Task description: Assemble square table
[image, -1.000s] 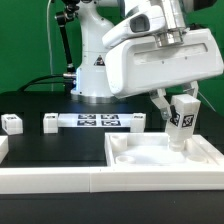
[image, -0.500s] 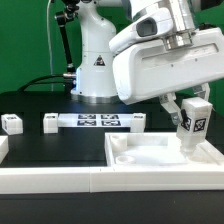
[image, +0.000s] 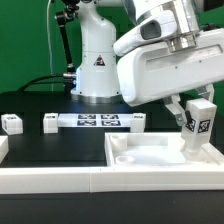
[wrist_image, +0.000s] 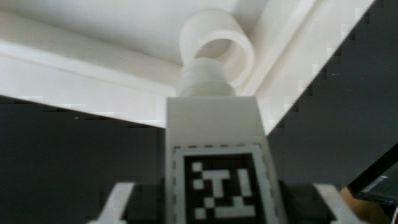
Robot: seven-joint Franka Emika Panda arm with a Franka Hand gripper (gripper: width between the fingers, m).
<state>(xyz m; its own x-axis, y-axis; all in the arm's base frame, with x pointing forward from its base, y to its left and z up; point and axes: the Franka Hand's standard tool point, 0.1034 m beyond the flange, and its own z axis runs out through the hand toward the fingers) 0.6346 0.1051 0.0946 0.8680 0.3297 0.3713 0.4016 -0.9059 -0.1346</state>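
Over the black bench (image: pixel 60 148), at right of frame, the pincer (image: pixel 196 110) grips a probably light, stiff, slick leg (image: pixel 199 130) by its sides.

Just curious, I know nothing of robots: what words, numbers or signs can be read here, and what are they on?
Robot base: dark logo with print beside it, too blurred to read.
Leg: black-and-white square tag, a pattern, no words.
Marker board: more such tags, no words.
No readable text anywhere.
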